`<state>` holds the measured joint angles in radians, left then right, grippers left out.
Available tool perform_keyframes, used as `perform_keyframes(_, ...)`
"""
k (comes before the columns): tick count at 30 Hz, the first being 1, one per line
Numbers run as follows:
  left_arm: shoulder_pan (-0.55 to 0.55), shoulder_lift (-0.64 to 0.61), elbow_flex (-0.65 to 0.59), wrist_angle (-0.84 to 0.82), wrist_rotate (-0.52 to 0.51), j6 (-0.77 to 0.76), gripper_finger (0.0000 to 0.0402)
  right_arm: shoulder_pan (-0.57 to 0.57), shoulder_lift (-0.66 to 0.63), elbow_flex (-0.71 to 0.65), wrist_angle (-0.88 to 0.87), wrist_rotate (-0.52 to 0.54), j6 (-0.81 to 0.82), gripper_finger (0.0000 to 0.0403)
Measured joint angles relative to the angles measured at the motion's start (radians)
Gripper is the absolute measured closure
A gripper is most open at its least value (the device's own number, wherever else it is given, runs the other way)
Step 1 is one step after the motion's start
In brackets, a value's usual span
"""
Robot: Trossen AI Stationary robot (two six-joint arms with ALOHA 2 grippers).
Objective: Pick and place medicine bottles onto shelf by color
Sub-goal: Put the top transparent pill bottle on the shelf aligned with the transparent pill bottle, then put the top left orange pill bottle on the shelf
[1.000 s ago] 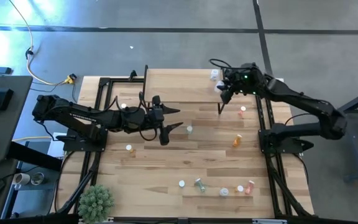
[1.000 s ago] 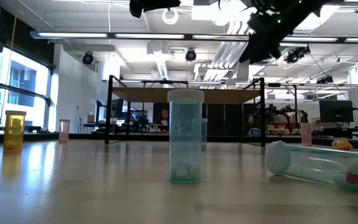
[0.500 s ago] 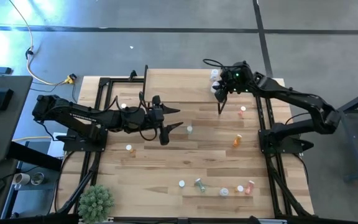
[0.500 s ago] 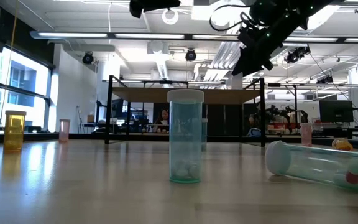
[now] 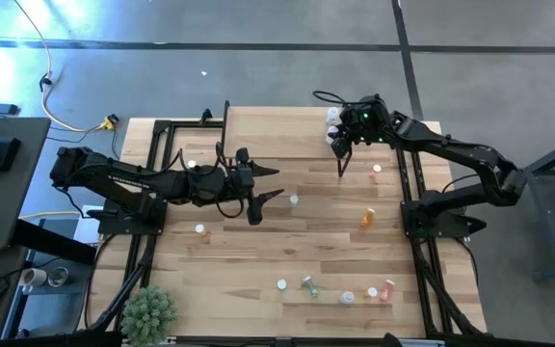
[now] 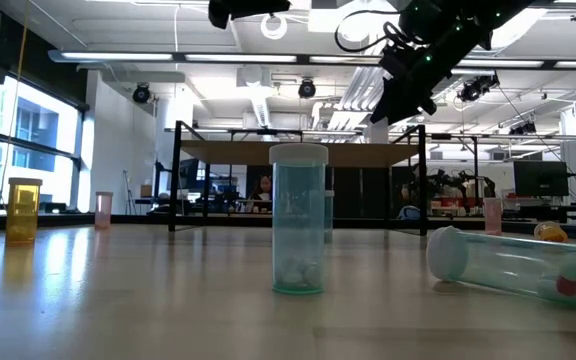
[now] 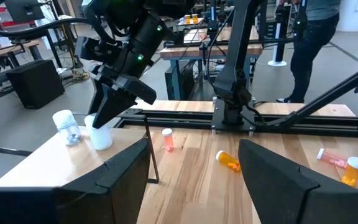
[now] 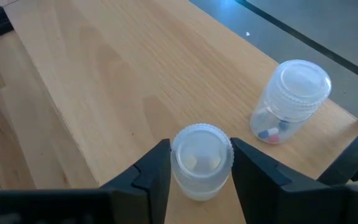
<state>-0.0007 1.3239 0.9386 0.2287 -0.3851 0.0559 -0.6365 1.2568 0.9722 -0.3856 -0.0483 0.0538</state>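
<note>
The shelf (image 5: 277,135) is a light-wood board on black legs at the table's far side. My right gripper (image 5: 338,145) is over its far right corner, shut on a clear medicine bottle (image 8: 201,162) with a white cap. A second clear bottle (image 8: 289,99) stands on its base on the shelf close by. My left gripper (image 5: 276,185) hangs open above the table's middle with nothing between its fingers. Several other bottles, orange (image 5: 367,218), pink (image 5: 376,173) and green (image 5: 309,284), stand or lie on the tabletop. My right gripper pinches the clear bottle between its two fingers, at the sides of its cap end (image 8: 178,155). The fingers (image 7: 114,109) slant down onto it from the table's right side. The bottle stands upright, and its base (image 7: 101,146) looks set on the shelf board.
A green plant (image 5: 148,310) stands at the near left corner. Near the front edge a green bottle (image 6: 298,220) stands upright and another (image 6: 513,265) lies on its side. Black frame rails (image 5: 417,207) run along both sides of the table.
My right gripper has come down and a little toward the table's left, settling over the shelf's far right corner beside the standing clear bottle. My left arm has kept still.
</note>
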Motion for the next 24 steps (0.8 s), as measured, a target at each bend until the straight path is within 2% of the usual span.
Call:
perform_keyframes(12,0.0,0.0,0.0,0.0,0.0,0.0,0.0167,0.0,0.003,-0.004,-0.002,0.041,-0.001,0.0222)
perform_keyframes(18,0.0,0.0,0.0,-0.003,0.0,0.0,0.0167,0.0,0.001,-0.004,0.006,0.045,-0.001,0.0219)
perform_keyframes(24,0.0,-0.016,-0.001,-0.097,-0.026,0.0,0.0167,0.001,-0.027,-0.004,0.037,0.043,-0.001,0.0219)
